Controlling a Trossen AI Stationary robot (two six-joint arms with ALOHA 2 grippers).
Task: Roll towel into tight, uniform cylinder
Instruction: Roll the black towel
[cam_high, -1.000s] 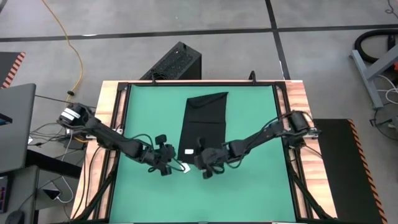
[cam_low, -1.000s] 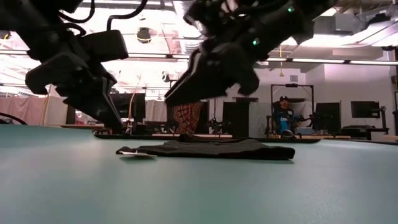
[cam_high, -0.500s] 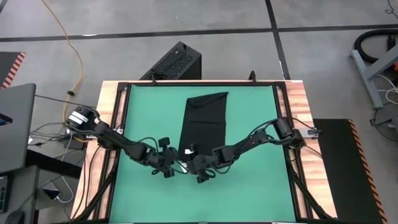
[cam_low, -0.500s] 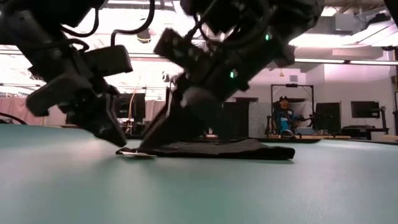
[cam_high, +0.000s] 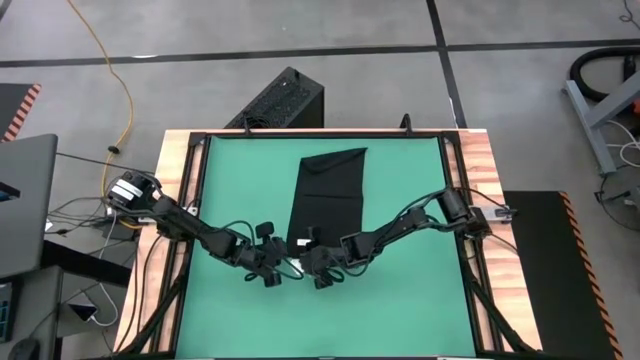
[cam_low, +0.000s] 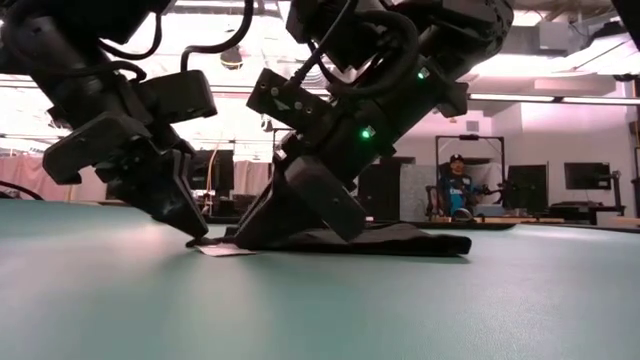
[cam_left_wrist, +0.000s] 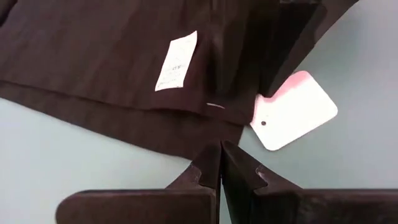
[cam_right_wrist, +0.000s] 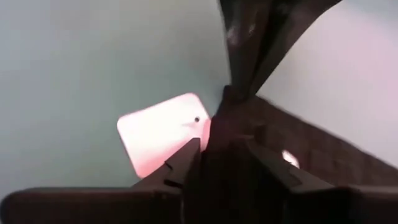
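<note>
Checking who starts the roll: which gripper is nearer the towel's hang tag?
Right, narrowly. The shut left gripper sits a little off the hang tag; the right gripper is on the towel edge next to it.

Both arms are dark, jointed and slim, with loose black cables looping alongside. The left hand (cam_low: 165, 195) is blocky black; the right hand (cam_low: 300, 210) carries small green lights.

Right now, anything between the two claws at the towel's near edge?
Only the towel's edge and its pale hang tag on the mat. In the left wrist view, the left claw sits shut at the hem, the tag just beside it.
</note>
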